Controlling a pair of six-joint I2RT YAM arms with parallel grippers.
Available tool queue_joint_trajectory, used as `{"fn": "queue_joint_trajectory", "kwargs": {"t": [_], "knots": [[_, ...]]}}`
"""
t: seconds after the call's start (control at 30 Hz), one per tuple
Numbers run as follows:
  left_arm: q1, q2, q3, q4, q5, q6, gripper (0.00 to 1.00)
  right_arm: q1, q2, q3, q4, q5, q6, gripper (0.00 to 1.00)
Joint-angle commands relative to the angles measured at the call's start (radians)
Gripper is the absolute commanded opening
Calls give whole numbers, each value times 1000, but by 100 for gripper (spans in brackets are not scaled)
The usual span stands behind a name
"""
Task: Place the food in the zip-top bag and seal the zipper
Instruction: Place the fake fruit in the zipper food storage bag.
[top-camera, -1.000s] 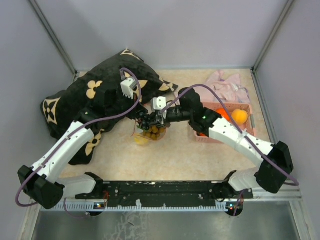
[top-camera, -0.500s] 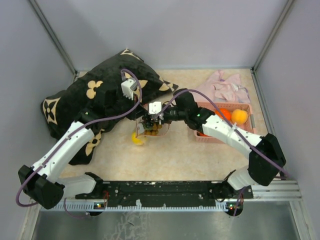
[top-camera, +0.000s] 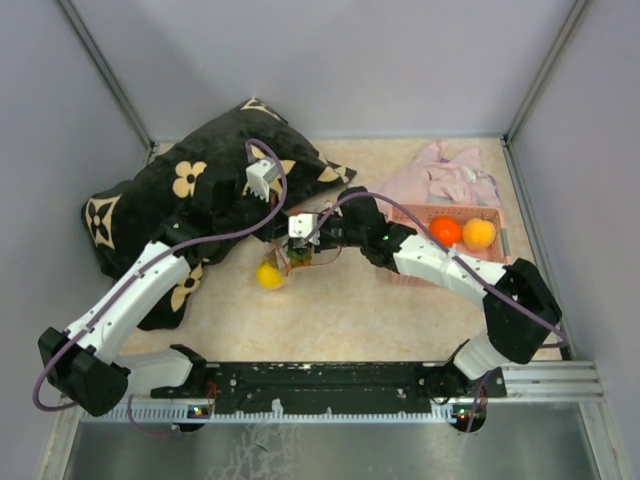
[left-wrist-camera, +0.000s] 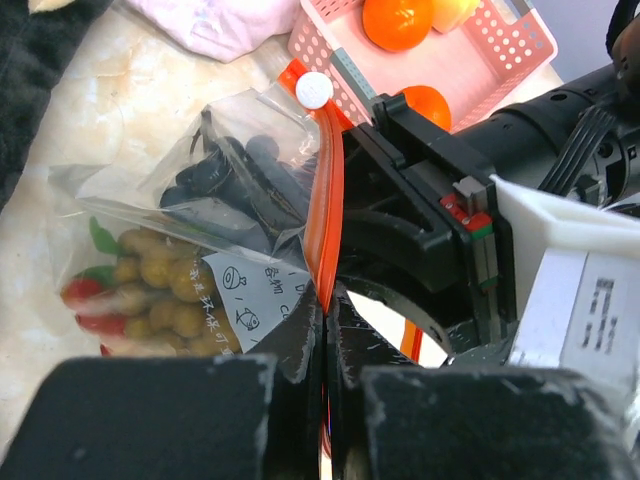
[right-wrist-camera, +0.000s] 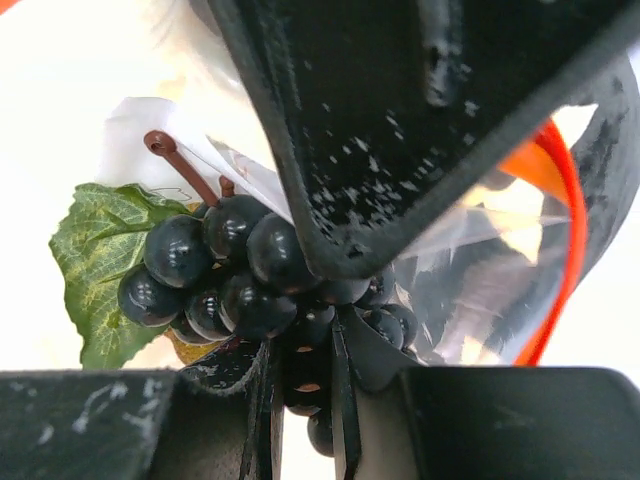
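Note:
The clear zip-top bag (top-camera: 305, 256) hangs between both grippers at mid table. In the left wrist view the bag (left-wrist-camera: 200, 200) holds dark grapes (left-wrist-camera: 225, 175), a brownish-green grape bunch (left-wrist-camera: 165, 272) and a strawberry (left-wrist-camera: 82, 290). My left gripper (left-wrist-camera: 327, 312) is shut on the orange-red zipper (left-wrist-camera: 328, 215); it also shows in the top view (top-camera: 287, 238). My right gripper (right-wrist-camera: 300, 395) is shut on the dark grapes (right-wrist-camera: 225, 270) at the bag's mouth; it also shows in the top view (top-camera: 310, 243). A yellow lemon (top-camera: 268, 275) lies on the table left of the bag.
A pink basket (top-camera: 470, 262) at the right holds a red-orange fruit (top-camera: 445, 231) and an orange one (top-camera: 479, 233). A pale pink cloth (top-camera: 450, 175) lies behind it. A black patterned pillow (top-camera: 190, 190) fills the back left. Walls close in on three sides.
The right gripper has moved lower, while the left gripper has barely moved. The right arm reached further left, uncovering the red-orange fruit in the basket. The lemon still lies close against the bag.

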Motion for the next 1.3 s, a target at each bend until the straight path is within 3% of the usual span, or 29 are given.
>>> {"fn": "queue_joint_trajectory", "kwargs": {"t": [0.0, 0.17, 0.27, 0.47, 0.73, 0.87, 0.97, 1.13, 1.27], "knots": [[-14, -2, 1, 51, 48, 4, 0, 36, 26, 18, 124, 64, -70, 11], [-14, -6, 1, 51, 36, 4, 0, 92, 79, 57, 60, 217, -131, 22], [-14, -15, -1, 51, -12, 7, 0, 101, 66, 56, 62, 276, -98, 34], [-11, -30, -3, 51, -129, -7, 0, 101, -66, 7, 63, 246, 13, 52], [0, -23, -2, 44, -180, -28, 0, 101, -240, -19, -16, 200, 171, 58], [3, -24, -5, 48, -176, -34, 0, 100, -315, -35, -27, 230, 350, 60], [7, -23, -5, 49, -173, -37, 0, 101, -349, -24, -58, 351, 576, 61], [10, -21, -7, 52, -166, -41, 0, 100, -320, 62, -275, 531, 956, 69], [9, -19, -7, 54, -158, -46, 0, 101, -287, 81, -402, 574, 1170, 69]]}}
